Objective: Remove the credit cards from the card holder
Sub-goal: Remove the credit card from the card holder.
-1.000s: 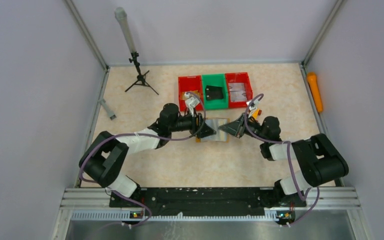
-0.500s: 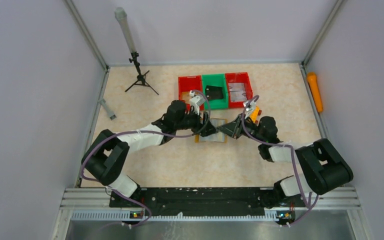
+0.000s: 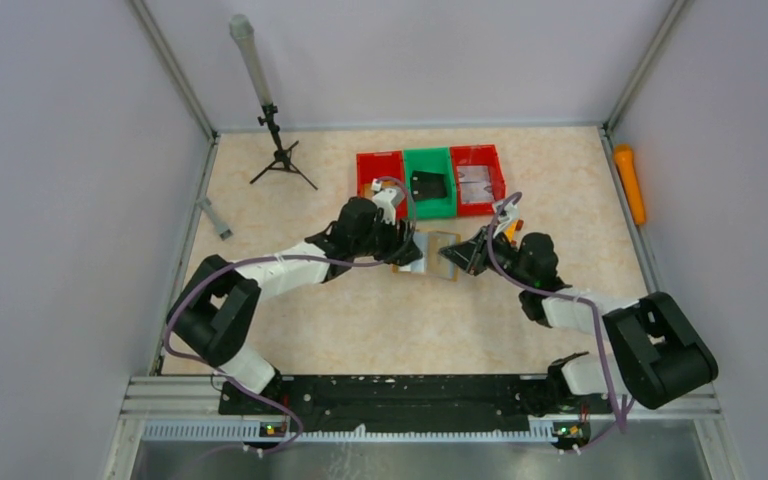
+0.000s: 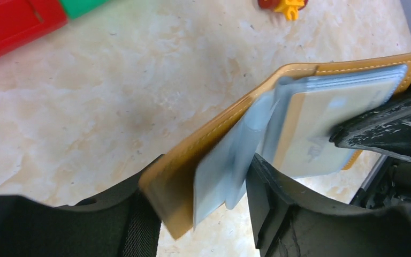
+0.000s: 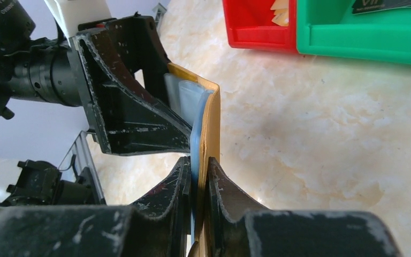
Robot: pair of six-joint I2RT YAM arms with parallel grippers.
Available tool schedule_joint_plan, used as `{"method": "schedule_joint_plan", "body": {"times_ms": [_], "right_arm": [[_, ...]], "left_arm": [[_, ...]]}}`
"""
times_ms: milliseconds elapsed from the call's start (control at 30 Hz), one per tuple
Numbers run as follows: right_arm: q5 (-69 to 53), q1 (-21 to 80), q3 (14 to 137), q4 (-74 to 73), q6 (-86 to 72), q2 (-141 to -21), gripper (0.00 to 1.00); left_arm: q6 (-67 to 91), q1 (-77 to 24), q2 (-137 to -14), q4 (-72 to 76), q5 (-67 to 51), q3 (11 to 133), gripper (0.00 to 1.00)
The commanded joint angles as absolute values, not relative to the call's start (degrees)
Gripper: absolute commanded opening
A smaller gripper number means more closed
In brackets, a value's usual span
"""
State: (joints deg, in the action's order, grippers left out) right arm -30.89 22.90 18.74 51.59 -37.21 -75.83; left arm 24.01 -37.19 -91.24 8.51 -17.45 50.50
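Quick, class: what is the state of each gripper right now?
Left gripper: around part of the card holder; whether it grips cannot be told.
Right gripper: closed on the card holder's edge.

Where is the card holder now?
In the top view, the card holder is mid-table, between the left fingers and right fingers, near the green bin.

Two red bins [image 3: 380, 158], one green bin [image 3: 428, 153], one card holder [image 3: 441, 246], one tripod [image 3: 280, 152], one orange cylinder [image 3: 630, 184].

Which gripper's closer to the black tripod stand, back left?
Left. The left gripper is right of the black tripod stand, nearer the bases; the right gripper is farther right, across the mustard-brown leather card holder.
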Motion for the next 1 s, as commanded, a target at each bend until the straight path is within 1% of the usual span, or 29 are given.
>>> {"method": "schedule_joint_plan", "body": {"times_ms": [0, 133, 233, 367, 467, 500, 733, 800, 967], "right_arm": [[-28.5, 23.9, 20.5, 50.0, -35.3, -72.2, 0.0], [-28.6, 23.7, 20.3, 50.3, -35.3, -71.5, 0.0], [-28.7, 23.5, 20.0, 50.4, -35.4, -71.4, 0.0], [-28.9, 23.4, 20.0, 50.8, -36.0, -71.6, 0.0], [-29.7, 23.1, 19.9, 51.9, -36.7, -72.0, 0.0], [-30.0, 23.0, 19.8, 52.4, -37.0, -72.2, 0.0], [-32.8, 22.7, 19.6, 55.8, -39.0, -73.5, 0.0], [-33.1, 22.6, 19.6, 56.2, -39.3, -73.8, 0.0], [-33.2, 22.4, 19.5, 56.6, -39.7, -73.8, 0.0]], "left_arm": [[25.1, -34.7, -88.4, 9.3, -11.9, 48.6, 0.61], [28.0, -31.3, -85.0, 14.1, -14.6, 44.8, 0.66], [31.1, -27.8, -83.3, 19.3, -18.8, 41.2, 0.74], [31.3, -26.4, -81.6, 21.3, -20.6, 39.2, 0.8], [31.3, -26.6, -81.7, 25.2, -24.8, 38.4, 0.97], [31.8, -26.6, -82.2, 26.5, -26.2, 38.3, 0.99], [36.5, -26.6, -84.6, 38.2, -35.6, 36.3, 0.99], [37.2, -26.5, -83.6, 41.1, -35.3, 34.9, 0.99], [37.6, -24.7, -79.2, 40.7, -30.6, 31.8, 0.99]]}}
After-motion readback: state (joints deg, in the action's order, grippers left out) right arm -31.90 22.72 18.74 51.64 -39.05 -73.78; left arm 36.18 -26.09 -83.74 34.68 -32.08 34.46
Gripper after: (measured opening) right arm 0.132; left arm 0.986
